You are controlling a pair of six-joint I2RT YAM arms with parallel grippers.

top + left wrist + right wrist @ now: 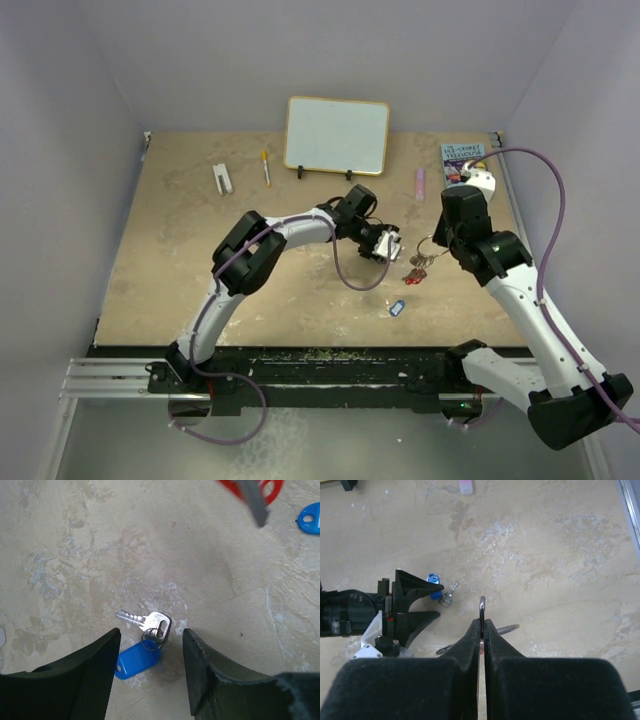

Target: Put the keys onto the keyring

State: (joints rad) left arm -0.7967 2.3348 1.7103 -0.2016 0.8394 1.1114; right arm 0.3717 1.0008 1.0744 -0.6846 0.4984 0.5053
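My right gripper [482,622] is shut on the keyring [481,607], a thin silver ring seen edge-on between its pads. In the top view the right gripper [440,240] holds it above the table, with red-headed keys [418,268] hanging from it. My left gripper [151,632] is open and low over the table, its jaws on either side of a silver key with a blue tag [142,652]. That key also shows in the right wrist view [439,591]. A second blue-tagged key [396,307] lies nearer the front edge. A red key head [260,489] hangs in the left wrist view's top.
A small whiteboard [337,136] stands at the back. A pink marker [421,184], a yellow pen [266,167], a white object [221,178] and a book [462,152] lie along the back of the tan table [180,260].
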